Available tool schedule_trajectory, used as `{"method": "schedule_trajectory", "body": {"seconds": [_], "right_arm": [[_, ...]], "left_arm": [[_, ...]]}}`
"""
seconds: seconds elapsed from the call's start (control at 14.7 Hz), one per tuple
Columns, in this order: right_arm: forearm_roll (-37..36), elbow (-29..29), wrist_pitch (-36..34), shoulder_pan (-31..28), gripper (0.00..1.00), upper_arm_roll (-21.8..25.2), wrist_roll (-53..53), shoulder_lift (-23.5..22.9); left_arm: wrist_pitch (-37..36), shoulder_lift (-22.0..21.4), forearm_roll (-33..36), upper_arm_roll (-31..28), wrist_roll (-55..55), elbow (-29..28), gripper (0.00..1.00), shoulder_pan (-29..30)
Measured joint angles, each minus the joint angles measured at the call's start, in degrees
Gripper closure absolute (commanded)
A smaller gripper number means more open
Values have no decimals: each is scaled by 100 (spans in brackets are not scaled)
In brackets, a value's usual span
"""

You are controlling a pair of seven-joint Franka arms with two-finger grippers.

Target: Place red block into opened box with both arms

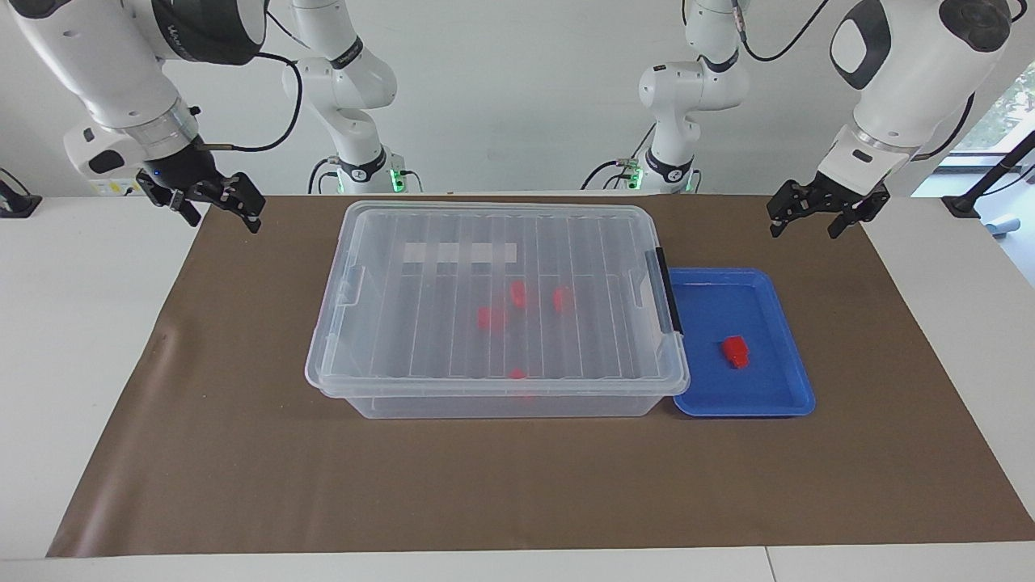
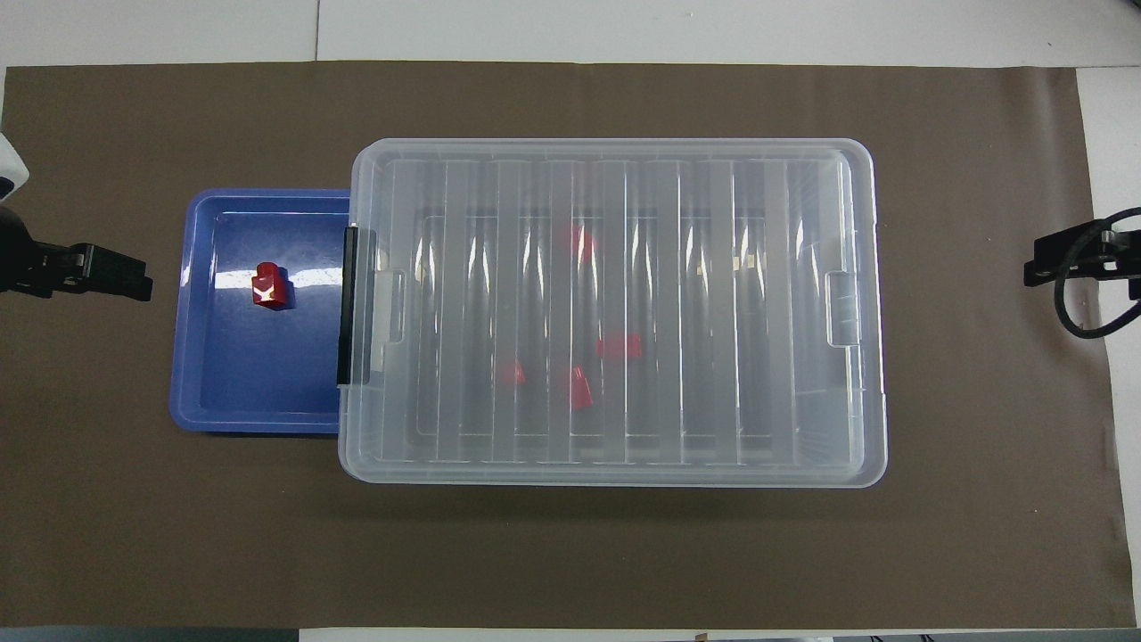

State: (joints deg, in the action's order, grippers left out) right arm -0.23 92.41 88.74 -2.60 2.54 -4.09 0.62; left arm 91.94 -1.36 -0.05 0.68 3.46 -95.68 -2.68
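The red block (image 1: 735, 351) (image 2: 270, 285) lies in a shallow blue tray (image 1: 768, 400) (image 2: 223, 392) beside the box, toward the left arm's end of the table. In the middle of the mat stands the box (image 1: 493, 299) (image 2: 615, 312), a clear bin with its ribbed lid resting on top and a black latch (image 1: 669, 291) on the tray's side. Several red blocks (image 1: 491, 317) show through the lid. My left gripper (image 1: 804, 229) (image 2: 134, 283) hangs open and holds nothing, over the mat next to the tray. Over the mat's edge at the right arm's end, my right gripper (image 1: 225, 220) (image 2: 1038, 267) is open too.
A brown mat (image 1: 517, 485) covers the table under the box and tray. The tray's rim touches the box's latch end. My two arm bases (image 1: 364, 166) stand at the table's edge nearest the robots.
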Motion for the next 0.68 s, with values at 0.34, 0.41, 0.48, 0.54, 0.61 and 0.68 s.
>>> {"method": "schedule_trajectory", "body": {"seconds": [0.34, 0.41, 0.48, 0.54, 0.61, 0.68], "right_arm": [[0, 1, 0, 0, 0, 0, 0, 0], [0, 4, 4, 0, 0, 0, 0, 0], [2, 22, 69, 0, 0, 0, 0, 1], [10, 80, 248, 2, 0, -2, 0, 5], [26, 198, 507, 11, 0, -10, 0, 22], [48, 387, 794, 41, 0, -24, 0, 59]], "left_arm": [[0, 0, 0, 0, 0, 0, 0, 0], [0, 0, 0, 0, 0, 0, 0, 0], [0, 0, 0, 0, 0, 0, 0, 0], [0, 0, 0, 0, 0, 0, 0, 0], [0, 0, 0, 0, 0, 0, 0, 0], [0, 0, 0, 0, 0, 0, 0, 0]]}}
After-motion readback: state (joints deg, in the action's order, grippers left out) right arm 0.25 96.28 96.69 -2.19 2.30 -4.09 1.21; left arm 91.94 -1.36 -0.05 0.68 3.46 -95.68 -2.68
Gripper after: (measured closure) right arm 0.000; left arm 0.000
